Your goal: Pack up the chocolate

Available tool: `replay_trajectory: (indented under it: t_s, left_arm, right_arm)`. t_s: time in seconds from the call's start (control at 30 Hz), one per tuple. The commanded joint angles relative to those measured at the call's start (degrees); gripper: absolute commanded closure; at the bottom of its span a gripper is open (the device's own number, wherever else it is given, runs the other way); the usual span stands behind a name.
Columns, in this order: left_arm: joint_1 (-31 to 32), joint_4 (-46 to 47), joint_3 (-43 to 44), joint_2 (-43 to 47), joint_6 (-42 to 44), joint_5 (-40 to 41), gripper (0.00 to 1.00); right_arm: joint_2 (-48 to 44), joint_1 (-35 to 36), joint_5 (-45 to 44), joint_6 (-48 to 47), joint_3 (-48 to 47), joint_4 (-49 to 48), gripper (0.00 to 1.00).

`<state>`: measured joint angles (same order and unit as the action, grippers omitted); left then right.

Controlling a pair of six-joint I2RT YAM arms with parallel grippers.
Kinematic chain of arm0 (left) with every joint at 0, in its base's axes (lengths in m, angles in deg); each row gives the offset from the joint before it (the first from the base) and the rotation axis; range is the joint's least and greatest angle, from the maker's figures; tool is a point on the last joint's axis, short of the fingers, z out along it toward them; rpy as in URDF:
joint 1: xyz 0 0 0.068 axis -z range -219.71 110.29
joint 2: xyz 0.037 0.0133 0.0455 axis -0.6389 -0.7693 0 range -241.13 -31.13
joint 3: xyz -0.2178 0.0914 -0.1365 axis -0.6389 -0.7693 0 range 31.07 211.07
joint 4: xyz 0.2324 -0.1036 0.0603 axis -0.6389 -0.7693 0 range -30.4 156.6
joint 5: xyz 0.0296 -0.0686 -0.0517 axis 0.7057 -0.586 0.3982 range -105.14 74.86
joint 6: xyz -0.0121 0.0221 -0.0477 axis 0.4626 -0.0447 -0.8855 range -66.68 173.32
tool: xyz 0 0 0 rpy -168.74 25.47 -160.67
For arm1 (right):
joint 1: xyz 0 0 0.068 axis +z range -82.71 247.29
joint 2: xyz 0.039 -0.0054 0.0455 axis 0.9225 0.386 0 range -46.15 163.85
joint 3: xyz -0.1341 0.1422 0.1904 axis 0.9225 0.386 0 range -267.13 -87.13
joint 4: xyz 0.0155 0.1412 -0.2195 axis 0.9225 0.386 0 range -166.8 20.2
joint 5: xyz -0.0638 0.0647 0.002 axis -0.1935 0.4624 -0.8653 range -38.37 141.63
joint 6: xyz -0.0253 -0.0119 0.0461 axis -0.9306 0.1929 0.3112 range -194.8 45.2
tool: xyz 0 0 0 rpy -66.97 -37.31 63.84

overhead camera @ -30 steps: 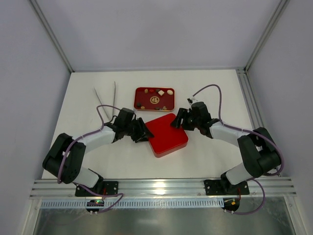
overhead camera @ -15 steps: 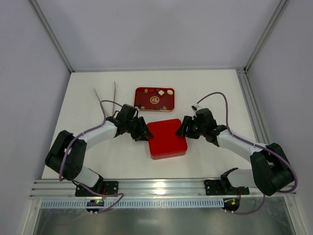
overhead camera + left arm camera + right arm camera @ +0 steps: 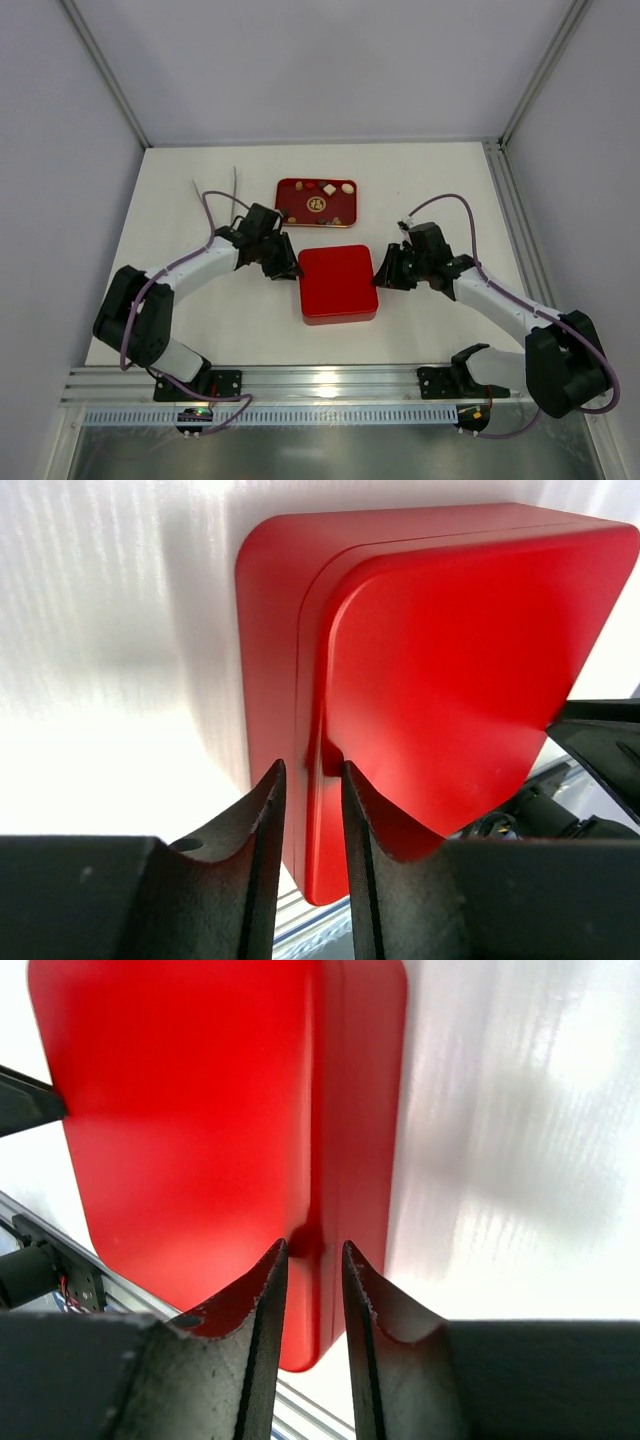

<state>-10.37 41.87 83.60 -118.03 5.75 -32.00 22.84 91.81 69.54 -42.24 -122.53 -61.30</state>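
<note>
Left arm (image 3: 195, 268), right arm (image 3: 500, 298) reach low, inward; jaws narrowed astride red box (image 3: 339, 283) rim; grip unclear.

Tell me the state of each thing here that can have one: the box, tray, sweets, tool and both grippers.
Square red box: closed, lying flat.
Small mixed chocolate pieces: loose in the tray, not yet packed.
Rectangular red tray: holding the chocolates, behind the box.
Thin metal tongs: lying apart, not held.
Left gripper: narrow gap, at the box's left edge; grip unclear.
Right gripper: narrow gap, at the box's right edge; grip unclear.
</note>
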Motion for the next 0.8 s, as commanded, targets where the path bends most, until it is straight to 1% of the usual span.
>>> replay_trajectory:
  t_s: [0.0, 0.07, 0.13, 0.17, 0.23, 0.27, 0.3, 0.33, 0.37, 0.4, 0.43, 0.47, 0.57, 0.67, 0.77]
  left_arm:
    - [-0.3, -8.7, 1.2, -0.3, 4.3, 6.8, 0.76]
    - [-0.3, -9.9, 2.8, 0.6, 5.2, 6.9, 0.72]
    - [-0.3, -11.6, 4.9, 1.3, 6.0, 7.1, 0.65]
    - [-0.3, -12.4, 5.7, 2.2, 6.9, 7.3, 0.63]
    - [-0.3, -14.2, 8.2, 3.1, 7.8, 7.7, 0.55]
    - [-0.4, -14.6, 8.8, 4.4, 8.6, 8.3, 0.5]
    - [-0.4, -14.9, 10.4, 5.1, 9.0, 8.5, 0.47]
    - [-0.4, -15.8, 11.3, 5.8, 9.9, 8.6, 0.42]
    - [-0.4, -16.0, 12.2, 6.6, 10.3, 8.6, 0.42]
    - [-0.4, -16.6, 14.1, 8.2, 10.8, 8.9, 0.36]
    - [-0.4, -17.2, 15.0, 9.1, 11.2, 9.3, 0.34]
    - [-0.4, -17.5, 15.9, 9.9, 12.4, 9.7, 0.29]
    - [-0.4, -18.5, 18.9, 14.1, 14.4, 11.2, 0.22]
    - [-0.4, -18.7, 20.7, 19.9, 16.2, 13.5, 0.17]
    - [-0.4, -19.2, 21.0, 23.1, 17.2, 15.0, 0.15]
  right_arm:
    - [-2.5, -1.5, 0.8, -1.5, -3.5, 3.3, 0.68]
    - [-2.8, -2.4, 1.1, -2.1, -5.1, 4.4, 0.66]
    - [-3.3, -3.0, 1.0, -2.3, -6.2, 4.9, 0.61]
    - [-3.5, -3.7, 1.3, -2.6, -7.2, 5.4, 0.55]
    - [-4.2, -4.1, 1.6, -2.9, -8.6, 5.8, 0.47]
    - [-4.4, -4.6, 1.4, -3.2, -10.4, 6.2, 0.4]
    - [-4.8, -4.8, 1.4, -3.4, -11.2, 6.3, 0.36]
    - [-5.3, -5.1, 1.1, -3.6, -12.8, 6.5, 0.29]
    - [-5.4, -5.3, 0.9, -3.6, -13.7, 6.6, 0.25]
    - [-5.8, -5.9, 0.5, -3.6, -14.5, 6.6, 0.12]
    - [-6.5, -6.1, 0.4, -3.9, -15.4, 6.7, 0.03]
    - [-6.7, -6.4, -0.3, -4.2, -17.1, 7.0, 0.0]
    - [-8.0, -7.1, -1.6, -4.4, -19.7, 6.9, 0.0]
    - [-9.2, -7.3, -3.6, -5.0, -22.1, 7.7, 0.0]
    - [-10.5, -7.3, -5.2, -5.5, -24.2, 8.7, 0.0]
